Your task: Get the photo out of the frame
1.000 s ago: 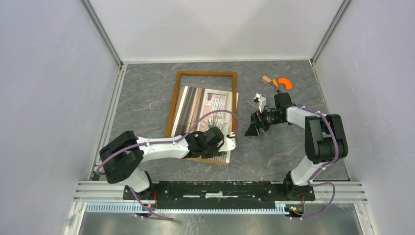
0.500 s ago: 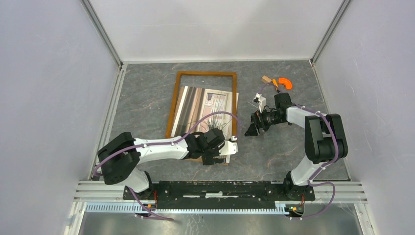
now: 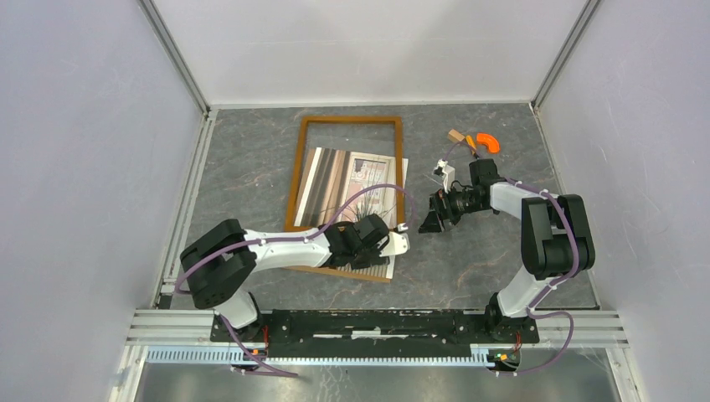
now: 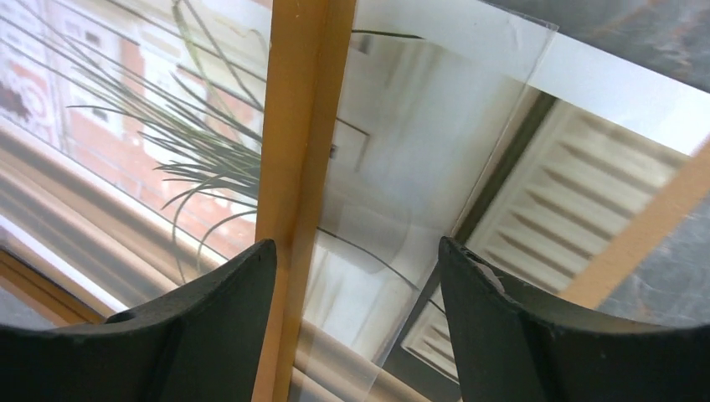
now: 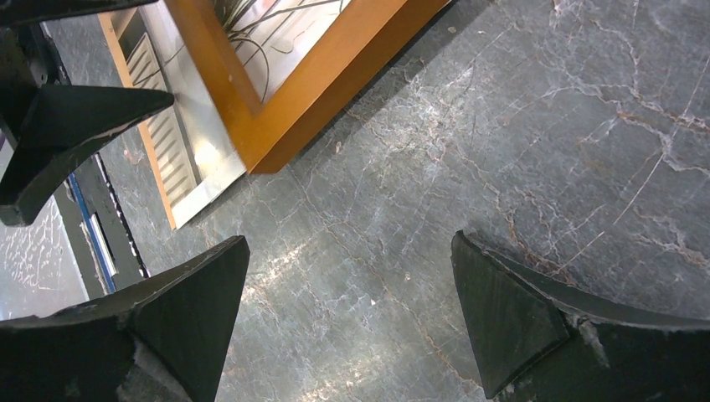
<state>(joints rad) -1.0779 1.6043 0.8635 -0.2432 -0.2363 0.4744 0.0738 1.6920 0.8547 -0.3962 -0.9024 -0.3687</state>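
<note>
The frame (image 3: 295,180), with a thin orange-brown border, lies flat on the grey stone table. The photo (image 3: 347,180) of curtains, a spiky plant and a radiator lies under it, askew, and sticks out past its right and near edges. My left gripper (image 3: 362,249) is open low over the frame's near bar. In the left wrist view (image 4: 356,251) a frame bar (image 4: 301,159) runs between the fingers, close to the left one, over the photo (image 4: 192,142). My right gripper (image 3: 433,221) is open and empty just right of the frame, over bare stone in the right wrist view (image 5: 350,239).
An orange curved piece (image 3: 487,142) and a small wooden block (image 3: 455,135) lie at the back right. White walls close in the table on three sides. An aluminium rail (image 3: 377,322) carries the arm bases at the near edge. The frame's corner (image 5: 335,75) shows in the right wrist view.
My left gripper dipped toward the near edge, then came back over the frame's near bar. The frame has shifted slightly left and away. The right arm has not moved.
</note>
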